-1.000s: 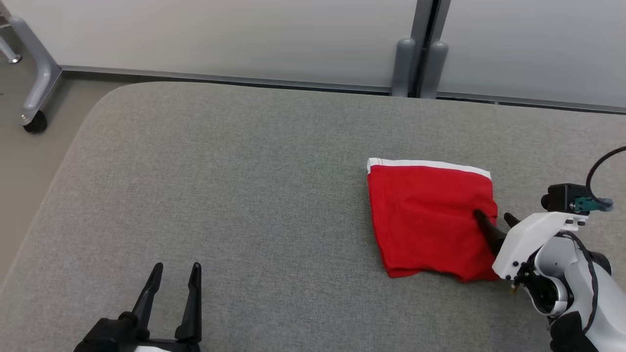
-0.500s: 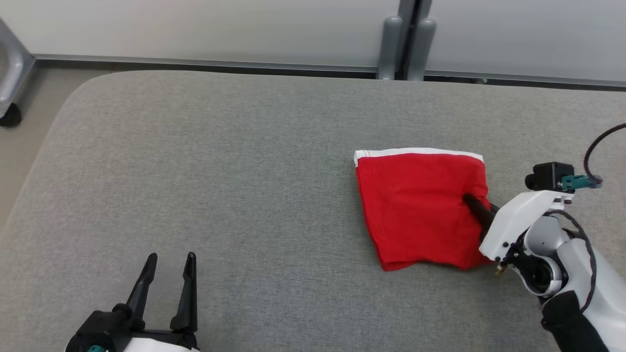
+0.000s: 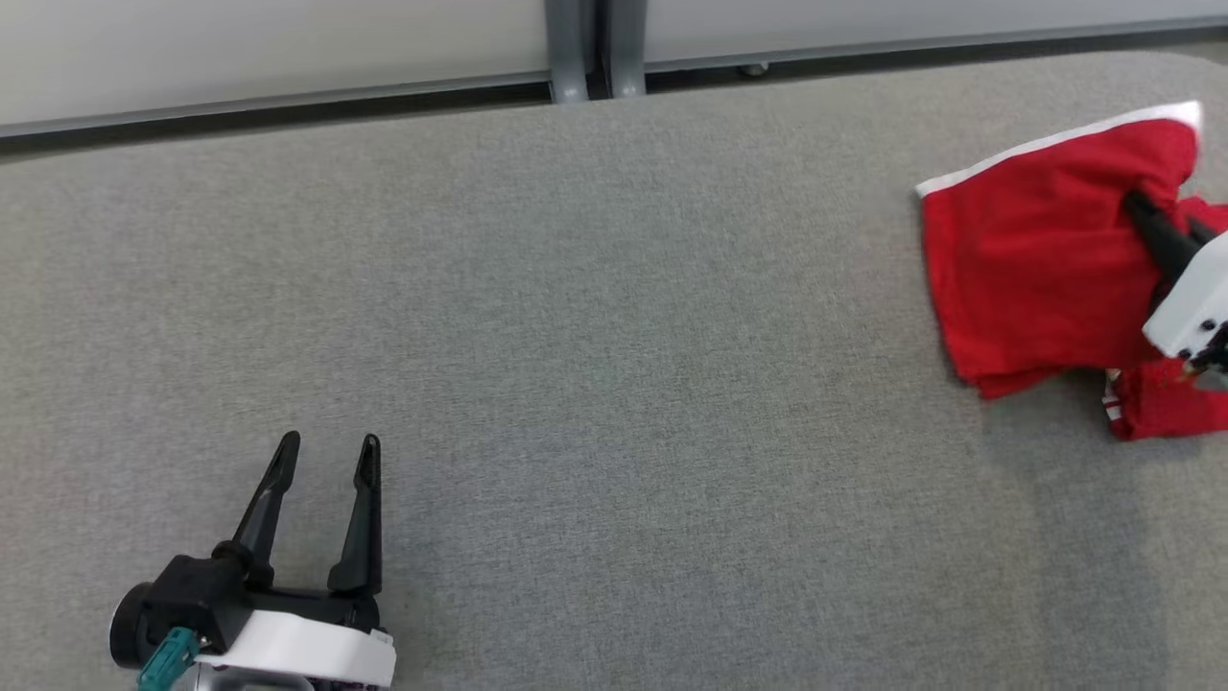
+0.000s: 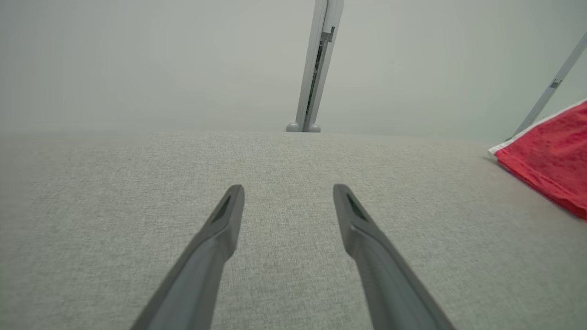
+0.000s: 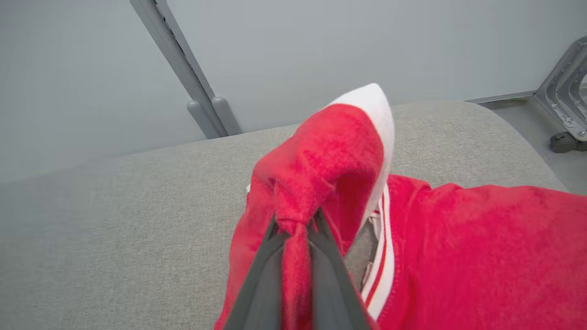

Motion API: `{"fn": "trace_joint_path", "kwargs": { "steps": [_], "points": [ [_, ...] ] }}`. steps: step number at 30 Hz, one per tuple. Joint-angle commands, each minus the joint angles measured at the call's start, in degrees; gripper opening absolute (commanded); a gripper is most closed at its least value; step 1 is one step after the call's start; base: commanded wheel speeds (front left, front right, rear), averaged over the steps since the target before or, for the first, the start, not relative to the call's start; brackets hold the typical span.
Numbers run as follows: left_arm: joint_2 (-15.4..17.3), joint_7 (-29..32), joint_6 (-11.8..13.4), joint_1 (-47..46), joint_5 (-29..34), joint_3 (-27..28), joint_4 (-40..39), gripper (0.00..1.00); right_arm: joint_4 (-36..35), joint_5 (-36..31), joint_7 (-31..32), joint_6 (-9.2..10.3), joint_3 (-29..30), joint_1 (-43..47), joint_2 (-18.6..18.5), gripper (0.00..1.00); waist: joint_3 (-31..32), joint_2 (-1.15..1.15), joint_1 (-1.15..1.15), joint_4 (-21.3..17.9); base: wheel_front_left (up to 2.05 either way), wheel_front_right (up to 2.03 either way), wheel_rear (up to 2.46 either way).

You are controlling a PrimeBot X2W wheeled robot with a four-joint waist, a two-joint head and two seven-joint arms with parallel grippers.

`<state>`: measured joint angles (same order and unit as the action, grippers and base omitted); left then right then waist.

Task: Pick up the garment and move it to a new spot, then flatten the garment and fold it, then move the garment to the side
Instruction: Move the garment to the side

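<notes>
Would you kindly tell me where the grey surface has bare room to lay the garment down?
Bare: the wide middle of the grey surface, between the open left gripper and the red garment, back to the partition post. Crowded: the right edge, where the right gripper pinches it.

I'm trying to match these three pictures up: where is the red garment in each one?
Head view: red garment at the far right edge, over the grey table.
Left wrist view: garment corner at the right edge.
Right wrist view: garment in the centre and right, bunched in the right gripper.
Shared landmark: the grey double post behind the table.
</notes>
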<state>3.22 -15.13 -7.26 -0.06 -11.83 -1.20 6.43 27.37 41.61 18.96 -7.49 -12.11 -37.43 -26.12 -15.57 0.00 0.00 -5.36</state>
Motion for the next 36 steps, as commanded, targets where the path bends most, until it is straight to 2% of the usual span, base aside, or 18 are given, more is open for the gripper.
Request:
{"fn": "trace_joint_path", "kwargs": {
  "steps": [1,9,13,14,15,16,19,22,28,36],
  "points": [
    [0.7,0.0,-0.3,-1.3,0.5,0.0,-0.2,1.00,-0.9,-0.9,1.4,0.00,0.7,-1.3,-0.9,0.00,-2.8,0.00,0.00,-2.4,0.00,0.00,0.00],
    [2.3,0.0,-0.2,-3.0,0.0,-1.0,0.5,1.00,-1.1,-5.2,7.2,0.00,5.7,-3.1,-5.1,0.00,-5.3,0.00,0.00,-2.5,0.00,0.00,0.00],
    [2.5,0.0,-0.2,-2.9,-0.5,-1.1,0.7,1.00,0.3,-9.9,9.4,0.02,8.1,-2.0,-7.2,0.00,-5.3,0.00,0.00,-1.8,0.00,0.00,0.00],
    [2.5,0.0,-0.3,-2.8,-0.6,-1.2,0.7,1.00,0.5,-11.2,9.8,0.01,8.6,-1.7,-7.4,0.27,-5.3,0.00,0.00,-1.6,0.00,0.00,0.00],
    [2.5,0.0,-0.3,-2.7,-0.7,-1.3,0.7,1.00,0.7,-12.7,9.9,0.01,8.9,-1.4,-7.7,0.68,-5.2,0.00,0.00,-1.5,0.00,0.00,0.00],
    [2.6,0.0,-0.3,-2.6,-0.8,-1.4,0.8,1.00,1.2,-14.0,10.5,0.01,9.5,-1.1,-8.1,1.00,-5.1,0.00,0.00,-1.3,0.00,0.00,0.00],
    [2.4,0.0,-0.3,-2.6,-1.0,-1.3,0.9,1.00,1.9,-18.4,12.2,0.01,10.0,0.5,-8.8,1.00,-4.7,0.00,0.00,-0.9,0.00,0.00,0.00],
    [2.1,0.0,-0.3,-2.1,-1.1,-0.9,1.0,1.00,-0.4,-21.9,9.5,0.02,12.0,1.1,-8.8,1.00,-3.9,0.00,0.00,-0.6,0.00,0.00,0.00],
    [1.2,0.0,-0.3,0.1,-1.8,0.1,1.3,1.00,-6.6,-23.9,0.0,0.01,15.1,5.4,-3.7,1.00,1.5,0.00,0.00,-0.1,0.00,0.00,0.00],
    [0.1,0.0,0.3,4.3,-1.2,3.6,1.8,1.00,-15.1,-26.8,-15.1,0.01,14.6,15.8,4.5,1.00,10.1,0.00,0.00,1.4,0.00,0.00,0.00]
  ]
}}
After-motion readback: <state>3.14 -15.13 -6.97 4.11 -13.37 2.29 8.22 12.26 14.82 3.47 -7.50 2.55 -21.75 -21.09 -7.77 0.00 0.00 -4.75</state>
